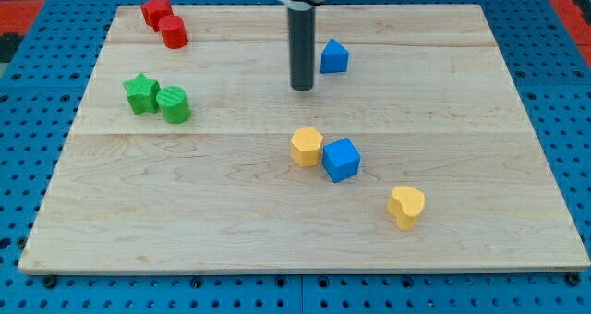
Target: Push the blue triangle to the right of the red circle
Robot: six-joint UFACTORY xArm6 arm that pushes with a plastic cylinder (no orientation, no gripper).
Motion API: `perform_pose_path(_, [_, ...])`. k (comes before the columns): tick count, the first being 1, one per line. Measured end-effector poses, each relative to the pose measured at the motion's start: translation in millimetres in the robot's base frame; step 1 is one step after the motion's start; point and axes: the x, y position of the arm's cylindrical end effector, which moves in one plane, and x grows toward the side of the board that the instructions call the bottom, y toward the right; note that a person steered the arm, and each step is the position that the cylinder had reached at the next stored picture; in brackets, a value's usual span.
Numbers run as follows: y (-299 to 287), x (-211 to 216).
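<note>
The blue triangle (334,56) lies on the wooden board near the view's top, right of centre. The red circle (173,31) is a red cylinder at the view's top left, touching a red star (155,11) just above and left of it. My dark rod comes down from the top of the view, and my tip (302,89) rests on the board just left of and slightly below the blue triangle, with a small gap between them. The red circle is far to the left of my tip.
A green star (141,93) and green cylinder (174,104) sit together at the left. A yellow hexagon (307,147) touches a blue cube (341,160) near the centre. A yellow heart (406,206) lies lower right. The wooden board (480,259) rests on a blue pegboard.
</note>
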Motion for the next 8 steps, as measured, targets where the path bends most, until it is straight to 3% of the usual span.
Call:
perform_pose_path(1, [64.1,-37.8])
perform_pose_path(2, [49.5,-51.0])
perform_pose_path(4, [-100.6,-76.4])
perform_pose_path(5, [-72.9,-58.4])
perform_pose_path(6, [-48.6,-75.8])
perform_pose_path(7, [-78.4,-100.5])
perform_pose_path(8, [-168.8,-74.7])
